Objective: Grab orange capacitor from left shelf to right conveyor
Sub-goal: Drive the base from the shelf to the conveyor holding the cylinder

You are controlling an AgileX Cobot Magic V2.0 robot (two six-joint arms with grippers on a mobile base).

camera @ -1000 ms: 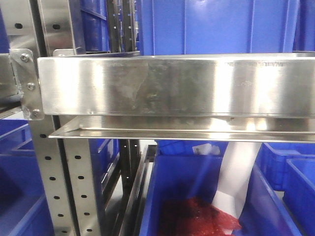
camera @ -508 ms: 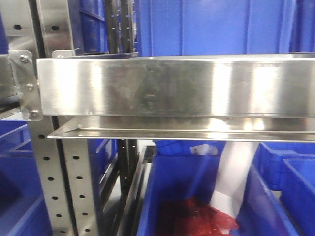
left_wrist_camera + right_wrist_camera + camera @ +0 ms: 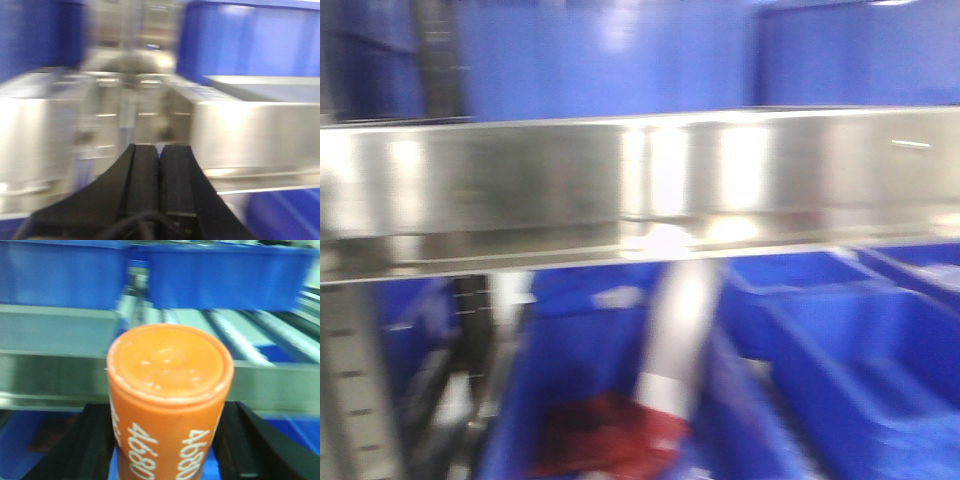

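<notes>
Orange cylindrical capacitor (image 3: 170, 405) with white "4680" print sat clamped between the black fingers of your right end effector (image 3: 167, 445), flat top toward the wrist camera, in front of the brushed stainless-steel shelf (image 3: 50, 370). It looked rigid and smooth-sleeved, so probably slick and fairly dense. You'd want the hold on the mid-body of the curved side, not the rim. Your left end effector (image 3: 159, 160) was pressed together, empty, facing the shelf lip. Conveyor was in view.
</notes>
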